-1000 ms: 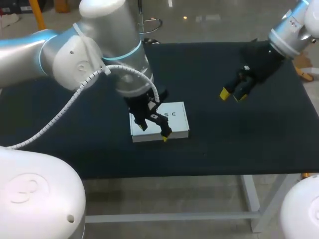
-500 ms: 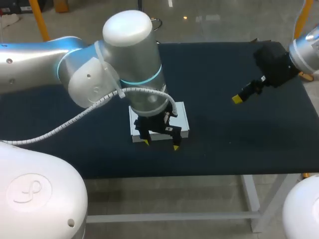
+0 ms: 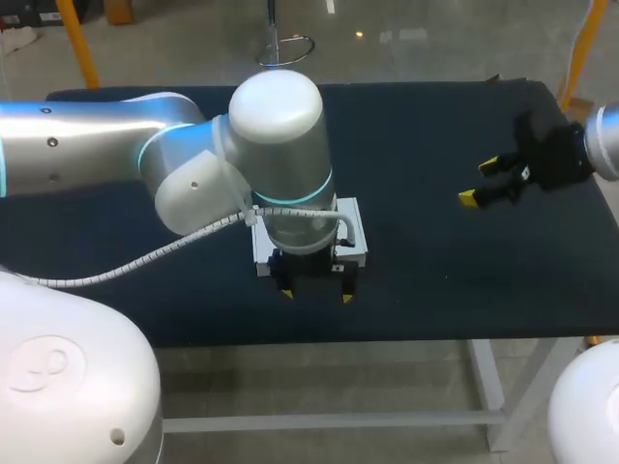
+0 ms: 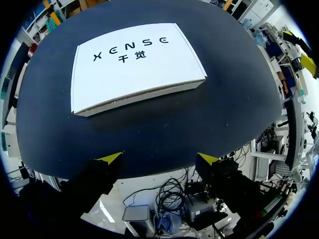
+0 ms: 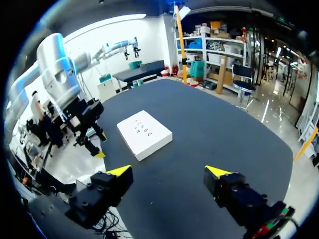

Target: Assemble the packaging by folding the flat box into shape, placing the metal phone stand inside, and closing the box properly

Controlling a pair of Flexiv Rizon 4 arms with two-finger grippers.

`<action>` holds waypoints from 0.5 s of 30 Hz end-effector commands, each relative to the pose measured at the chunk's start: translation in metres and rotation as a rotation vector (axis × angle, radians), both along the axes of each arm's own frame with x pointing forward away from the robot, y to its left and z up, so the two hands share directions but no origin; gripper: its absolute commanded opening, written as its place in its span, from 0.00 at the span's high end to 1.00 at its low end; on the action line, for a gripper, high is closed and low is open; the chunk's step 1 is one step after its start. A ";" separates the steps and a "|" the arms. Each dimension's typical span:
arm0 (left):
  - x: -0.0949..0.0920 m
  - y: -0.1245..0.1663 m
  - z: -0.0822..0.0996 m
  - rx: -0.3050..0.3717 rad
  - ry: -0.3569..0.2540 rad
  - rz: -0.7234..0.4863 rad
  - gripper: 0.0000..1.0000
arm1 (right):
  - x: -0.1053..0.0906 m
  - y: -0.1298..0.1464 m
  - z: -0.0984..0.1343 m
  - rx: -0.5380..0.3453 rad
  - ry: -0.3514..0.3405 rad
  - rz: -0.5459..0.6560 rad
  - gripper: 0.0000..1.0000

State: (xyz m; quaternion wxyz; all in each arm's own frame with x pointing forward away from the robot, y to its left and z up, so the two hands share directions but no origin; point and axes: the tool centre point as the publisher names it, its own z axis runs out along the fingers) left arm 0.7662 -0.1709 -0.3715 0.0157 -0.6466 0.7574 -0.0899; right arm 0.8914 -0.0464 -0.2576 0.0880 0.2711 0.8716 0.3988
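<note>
Yellow-tipped fingers spread wide and gripping nothing, our left end effector [image 3: 317, 295] hangs over the dark tabletop's [image 3: 435, 271] near edge. Just ahead of it, the white box [image 4: 134, 62] lies flat, lid up. Well to the right, our right end effector [image 3: 479, 182] hovers above the tabletop, fingers likewise parted and empty.

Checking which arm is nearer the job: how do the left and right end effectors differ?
The left end effector hangs at the near edge of the table, just beside the box; the right end effector is at the table's right side, far from the box. The left points steeply down; the right points more sideways. Both are open and empty.
</note>
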 end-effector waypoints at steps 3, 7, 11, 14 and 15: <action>0.007 -0.006 -0.008 0.028 0.002 0.032 0.00 | 0.008 -0.004 -0.014 0.151 -0.205 0.085 0.00; 0.015 -0.003 -0.012 0.037 0.000 0.075 0.00 | 0.015 -0.002 -0.020 0.142 -0.234 0.120 0.00; 0.026 0.000 -0.015 0.041 0.003 0.100 0.00 | 0.020 0.000 -0.023 0.127 -0.256 0.133 0.00; 0.034 0.002 -0.018 0.041 0.009 0.112 0.00 | 0.024 0.001 -0.023 0.137 -0.280 0.149 0.00; 0.037 0.002 -0.019 0.040 0.014 0.112 0.00 | 0.025 0.000 -0.023 0.138 -0.285 0.154 0.00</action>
